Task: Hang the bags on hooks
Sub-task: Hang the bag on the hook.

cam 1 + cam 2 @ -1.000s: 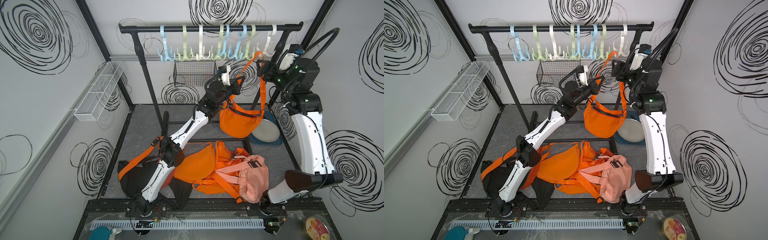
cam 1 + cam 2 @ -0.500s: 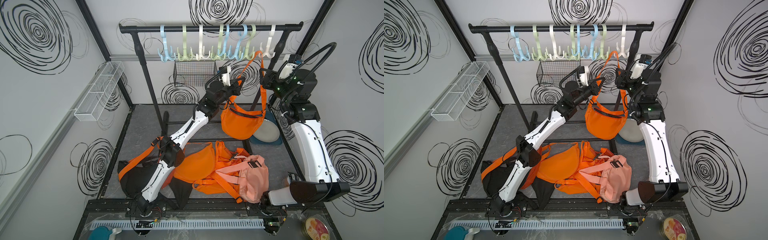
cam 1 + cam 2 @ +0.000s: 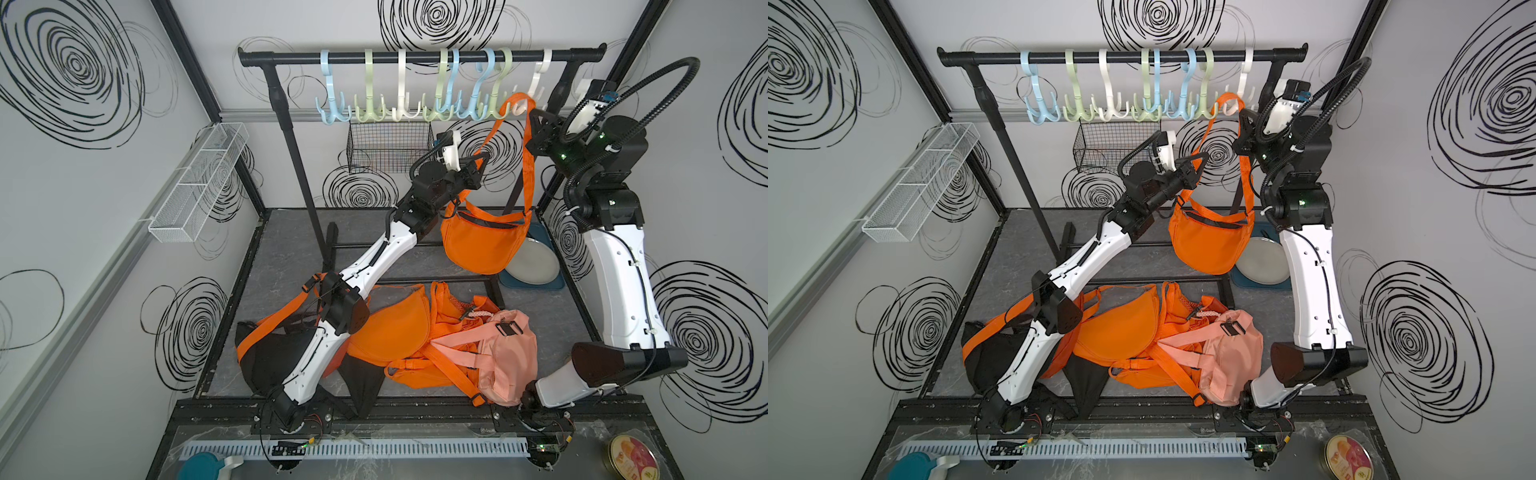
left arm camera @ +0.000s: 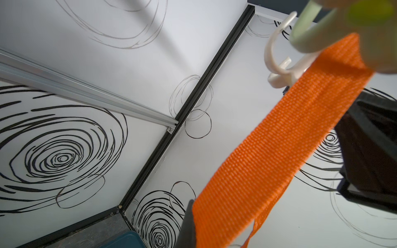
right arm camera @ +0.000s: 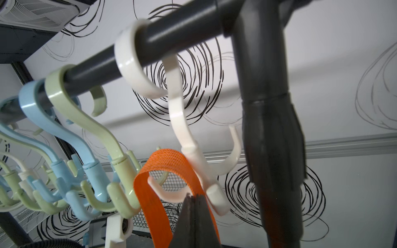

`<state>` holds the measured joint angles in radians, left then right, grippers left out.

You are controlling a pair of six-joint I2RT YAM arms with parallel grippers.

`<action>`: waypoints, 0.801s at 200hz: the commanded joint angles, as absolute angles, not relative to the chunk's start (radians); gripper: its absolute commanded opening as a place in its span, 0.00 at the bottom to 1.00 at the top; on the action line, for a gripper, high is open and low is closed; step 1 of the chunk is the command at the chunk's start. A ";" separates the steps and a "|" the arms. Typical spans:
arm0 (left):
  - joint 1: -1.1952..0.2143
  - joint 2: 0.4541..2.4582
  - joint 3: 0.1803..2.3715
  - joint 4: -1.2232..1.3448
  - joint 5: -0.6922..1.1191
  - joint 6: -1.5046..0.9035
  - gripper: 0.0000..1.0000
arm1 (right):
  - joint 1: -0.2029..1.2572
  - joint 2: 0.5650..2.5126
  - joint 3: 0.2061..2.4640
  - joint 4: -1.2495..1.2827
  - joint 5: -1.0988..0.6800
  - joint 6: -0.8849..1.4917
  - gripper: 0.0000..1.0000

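Orange bag (image 3: pixel 478 249) is hanging free, its strap (image 5: pixel 163 161) looping over the white hook (image 5: pixel 182 120), tight between green hook (image 5: pixel 103 137) and rack post (image 5: pixel 270 128). You're holding both arms raised: left gripper (image 3: pixel 483 157) clamping the strap, right gripper (image 5: pixel 192 198) closed beside it, grip unclear.

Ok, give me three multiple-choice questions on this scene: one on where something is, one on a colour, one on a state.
1. The hanging bag has its strap looped over: A a door handle, B a white hook, C a wall nail.
2. The backpack on the floor is: A green, B pink, C blue.
3. The left gripper is: A wide open, B out of view, C shut on the strap.
B, the strap lies over a white prong; B, its fabric is pink; C, it is closed around the strap.
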<state>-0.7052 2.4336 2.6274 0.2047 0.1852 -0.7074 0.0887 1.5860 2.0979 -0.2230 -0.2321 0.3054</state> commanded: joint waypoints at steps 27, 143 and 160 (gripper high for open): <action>-0.707 2.449 2.663 0.253 0.182 -0.722 0.00 | 0.097 1.691 2.310 -0.375 -0.215 0.312 0.00; -0.715 2.452 2.598 0.234 0.235 -0.715 0.00 | 0.092 1.583 2.059 -0.335 -0.174 0.319 0.00; -0.714 2.454 2.598 0.229 0.245 -0.715 0.00 | 0.088 1.572 2.036 -0.332 -0.172 0.314 0.00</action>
